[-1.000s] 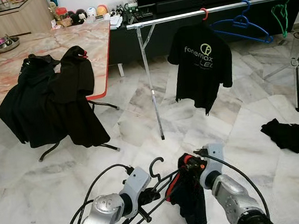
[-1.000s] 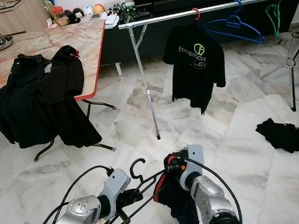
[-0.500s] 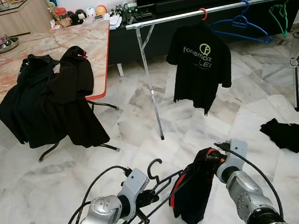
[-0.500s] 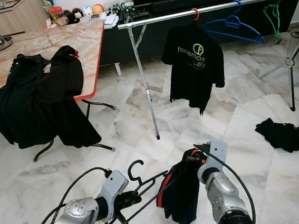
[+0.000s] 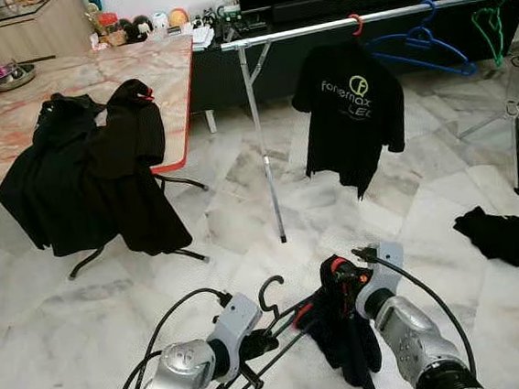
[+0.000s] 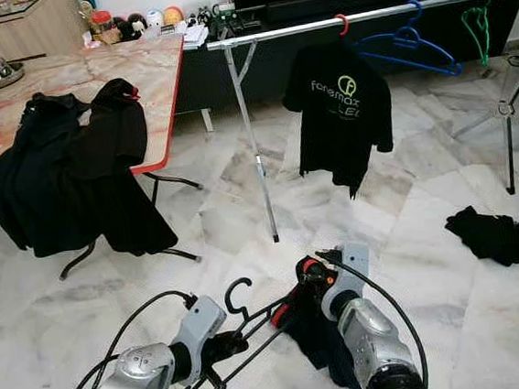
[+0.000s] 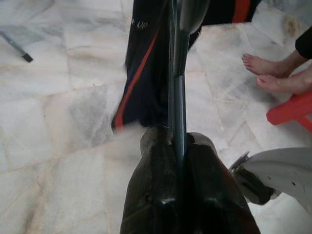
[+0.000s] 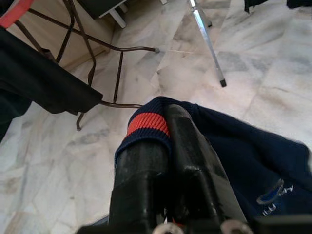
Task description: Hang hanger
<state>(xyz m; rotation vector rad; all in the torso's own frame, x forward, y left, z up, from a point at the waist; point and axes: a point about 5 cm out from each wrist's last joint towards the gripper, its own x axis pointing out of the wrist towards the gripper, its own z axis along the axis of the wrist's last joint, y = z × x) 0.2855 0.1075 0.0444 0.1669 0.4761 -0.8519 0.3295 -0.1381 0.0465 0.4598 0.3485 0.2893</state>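
Note:
A black wire hanger (image 5: 273, 317) is held low over the floor, and my left gripper (image 5: 255, 344) is shut on its bar (image 7: 178, 97). A dark navy shirt (image 5: 347, 338) with a red-striped collar (image 8: 147, 123) hangs from my right gripper (image 5: 339, 274), which is shut on the collar. The shirt sits at the hanger's right end. Farther off, the silver clothes rail (image 5: 371, 16) carries a black printed T-shirt (image 5: 350, 107), a blue hanger (image 5: 421, 43) and a green hanger (image 5: 490, 25).
A marble table (image 5: 74, 84) with black clothes (image 5: 87, 170) draped over its edge stands at the left. A black garment (image 5: 495, 232) lies on the floor at the right. A person's bare feet (image 7: 273, 73) and a red stool (image 7: 292, 109) are in the left wrist view.
My right gripper moved back left toward the hanger with the shirt. The shirt now hangs more bunched, at about the same height. The left gripper stayed put.

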